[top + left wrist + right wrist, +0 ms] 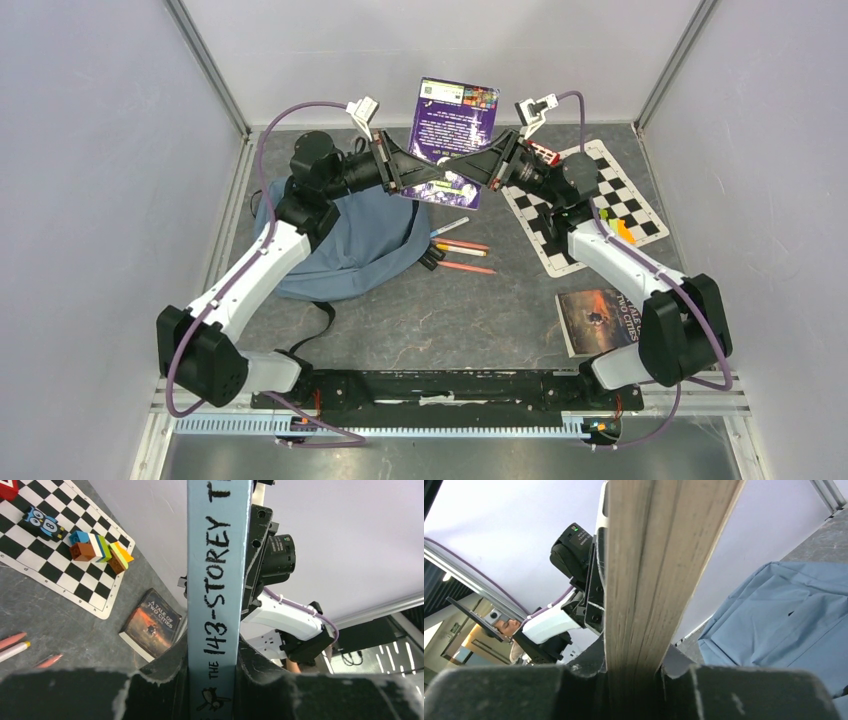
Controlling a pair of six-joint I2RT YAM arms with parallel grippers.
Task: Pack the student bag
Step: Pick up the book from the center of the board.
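Your left claw (402, 172) and right claw (492, 166) clamp opposite edges of one airborne book (452, 125); one student bag (345, 245) lies left.

One backpack (340, 250), two books (455, 130), one chequered mat (620, 195), four pencils (466, 267), two arms (250, 275)

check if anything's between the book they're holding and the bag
Nothing visible. The left gripper and right gripper hold the purple book in the air beside the student bag. The left arm crosses over the bag; whether it is unzipped can't be told.
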